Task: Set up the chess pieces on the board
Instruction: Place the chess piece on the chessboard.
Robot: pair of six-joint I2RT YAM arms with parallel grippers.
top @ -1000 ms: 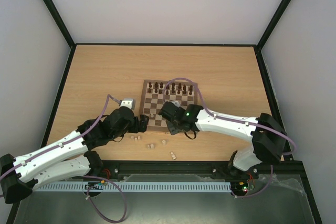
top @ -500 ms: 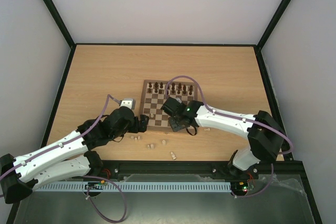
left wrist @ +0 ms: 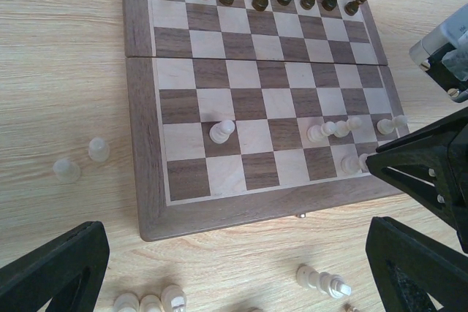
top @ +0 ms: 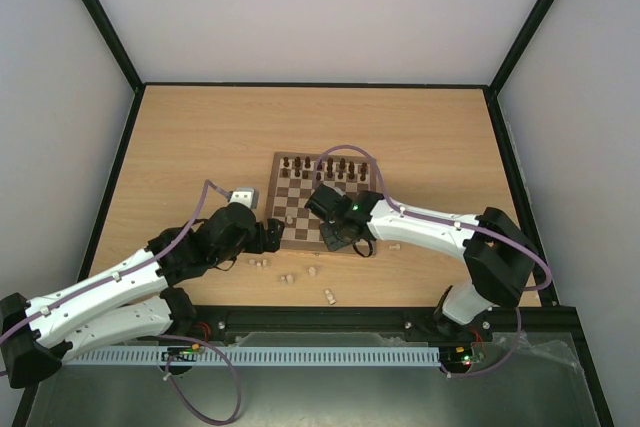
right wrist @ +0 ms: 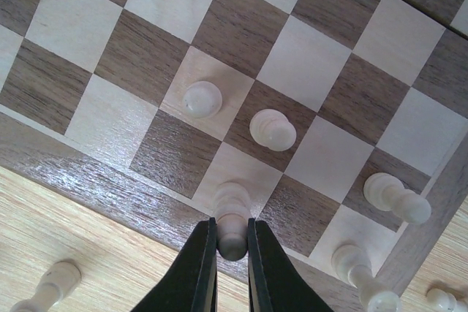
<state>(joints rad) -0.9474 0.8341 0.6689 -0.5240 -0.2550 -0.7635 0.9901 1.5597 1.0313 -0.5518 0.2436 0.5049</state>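
Observation:
The board lies mid-table, with dark chess pieces ranked along its far rows. My right gripper is shut on the head of a pale chess piece, which stands on a light square in the board's near row. Two pale pawns stand just beyond it. My left gripper hangs open over the bare table, just off the board's near left corner, holding nothing. Several pale pieces stand on the near half of the board.
Loose pale pieces dot the table in front of the board, and one lies toppled. Two more stand left of the board. The right gripper's black fingers show at the left wrist view's right edge.
The right arm has stayed in about the same spot over the board's near edge, still gripping the pale piece. The left arm has not moved.

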